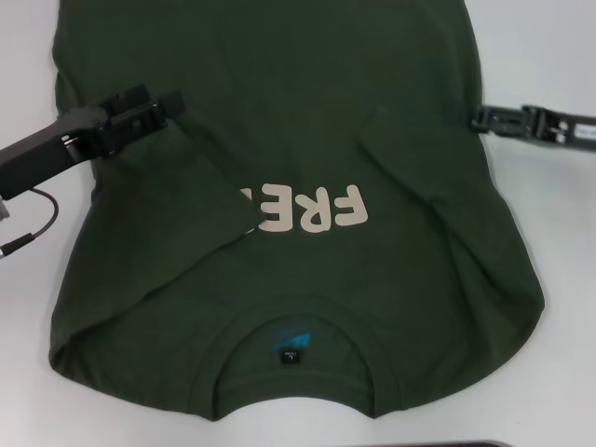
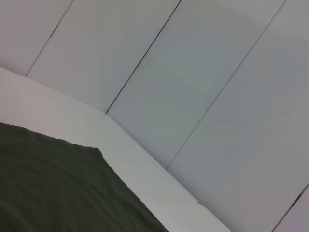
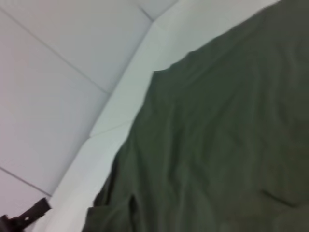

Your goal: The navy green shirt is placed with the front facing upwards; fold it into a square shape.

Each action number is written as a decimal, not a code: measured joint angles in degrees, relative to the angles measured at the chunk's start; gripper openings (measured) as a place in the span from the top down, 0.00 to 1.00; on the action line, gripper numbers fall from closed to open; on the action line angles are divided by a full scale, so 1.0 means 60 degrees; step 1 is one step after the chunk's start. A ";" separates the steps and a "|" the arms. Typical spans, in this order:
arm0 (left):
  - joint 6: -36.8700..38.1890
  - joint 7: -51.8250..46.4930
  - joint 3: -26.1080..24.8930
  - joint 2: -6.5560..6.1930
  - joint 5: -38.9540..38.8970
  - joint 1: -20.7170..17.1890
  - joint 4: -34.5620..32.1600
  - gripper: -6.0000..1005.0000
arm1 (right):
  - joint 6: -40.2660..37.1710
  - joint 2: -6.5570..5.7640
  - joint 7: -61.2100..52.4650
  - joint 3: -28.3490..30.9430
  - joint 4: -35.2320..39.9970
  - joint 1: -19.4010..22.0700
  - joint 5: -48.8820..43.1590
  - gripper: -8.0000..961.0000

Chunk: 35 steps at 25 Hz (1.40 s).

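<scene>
The navy green shirt [image 1: 307, 140] lies flat on the white table, collar [image 1: 298, 372] nearest me and the pale letters "FRE" [image 1: 307, 209] upside down. Its left side is folded inward over the rest of the word. My left gripper [image 1: 172, 102] hovers over the shirt's left part, above the fold. At the shirt's right edge sits my right gripper [image 1: 466, 116], its tip just above the cloth. The left wrist view shows a corner of the shirt [image 2: 58, 188], and the right wrist view shows its wrinkled cloth [image 3: 217, 145].
White table [image 1: 559, 233] shows on both sides of the shirt. A cable [image 1: 33, 228] hangs from the left arm at the left edge. The table edge [image 2: 159, 183] and the pale panelled wall [image 2: 193, 87] lie beyond it.
</scene>
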<state>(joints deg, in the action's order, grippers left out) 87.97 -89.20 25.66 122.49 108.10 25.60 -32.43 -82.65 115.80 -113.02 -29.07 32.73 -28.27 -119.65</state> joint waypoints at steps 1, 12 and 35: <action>0.0000 0.0000 0.0001 0.0003 0.0000 -0.0003 0.0000 0.12 | 0.0033 -0.0011 0.0000 0.0017 -0.0002 0.0108 0.0014 0.16; 0.0038 0.0000 0.0093 0.0004 0.0000 0.0011 0.0000 0.12 | 0.0361 -0.0052 -0.0059 0.0005 -0.0147 0.0669 -0.0170 0.16; 0.0104 0.0000 0.0121 0.0004 0.0000 -0.0033 0.0000 0.12 | 0.0560 0.0067 -0.0148 -0.0033 -0.0536 0.0787 -0.0509 0.17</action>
<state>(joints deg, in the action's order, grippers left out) 88.59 -89.21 26.38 122.52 108.10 25.40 -32.43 -79.29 116.21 -113.92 -29.27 29.52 -23.55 -122.70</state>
